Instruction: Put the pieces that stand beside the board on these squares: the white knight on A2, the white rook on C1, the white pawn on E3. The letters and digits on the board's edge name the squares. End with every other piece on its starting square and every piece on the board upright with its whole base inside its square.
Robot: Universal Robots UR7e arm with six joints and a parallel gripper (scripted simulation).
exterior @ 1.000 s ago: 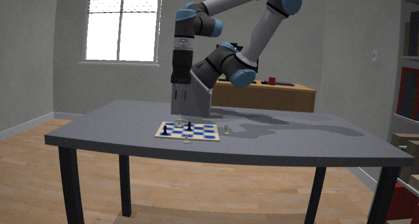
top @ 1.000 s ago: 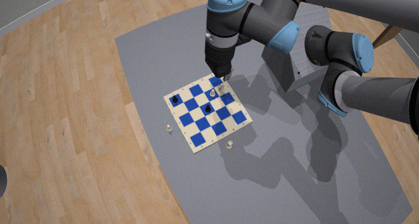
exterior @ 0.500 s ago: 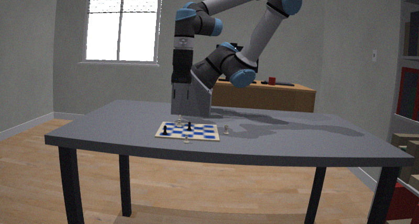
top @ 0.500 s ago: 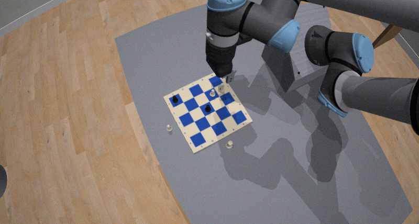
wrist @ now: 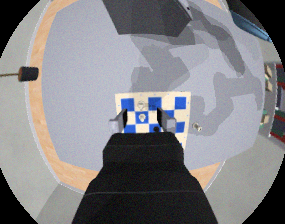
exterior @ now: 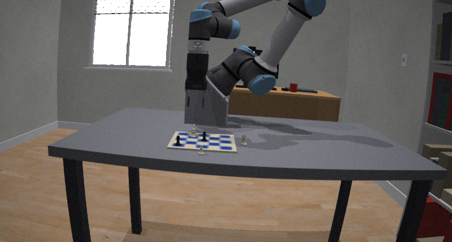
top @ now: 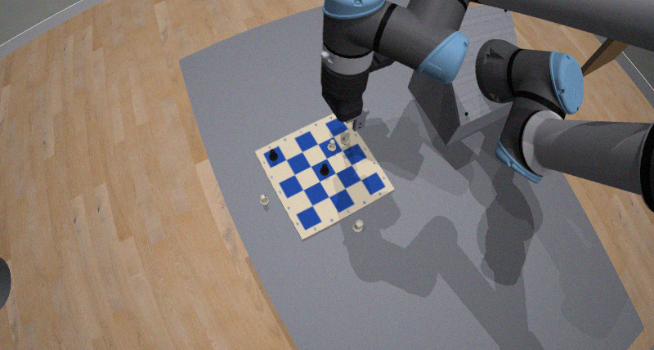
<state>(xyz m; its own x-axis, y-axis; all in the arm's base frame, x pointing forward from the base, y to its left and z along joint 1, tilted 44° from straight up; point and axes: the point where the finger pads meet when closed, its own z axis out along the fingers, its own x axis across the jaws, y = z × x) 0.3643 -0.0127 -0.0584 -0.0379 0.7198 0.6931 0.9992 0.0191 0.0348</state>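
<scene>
The blue and cream chessboard [top: 326, 176] lies on the grey table. A white knight [top: 345, 138] stands upright on a cream square at the board's far edge, next to a small white piece [top: 332, 145] on a blue square. My gripper [top: 352, 123] hangs straight above the knight, open and empty, clear of its top. In the wrist view the knight [wrist: 143, 117] shows between the spread fingers. A white pawn [top: 263, 199] stands off the board on the left. A white rook [top: 358, 225] stands off the board near its front corner. Two black pieces [top: 272, 154] [top: 324, 168] stand on blue squares.
The arm's grey base block [exterior: 205, 109] stands just behind the board. The arm's elbow [top: 526, 114] hangs over the table to the right. The table edge runs close to the off-board pawn [exterior: 200, 150].
</scene>
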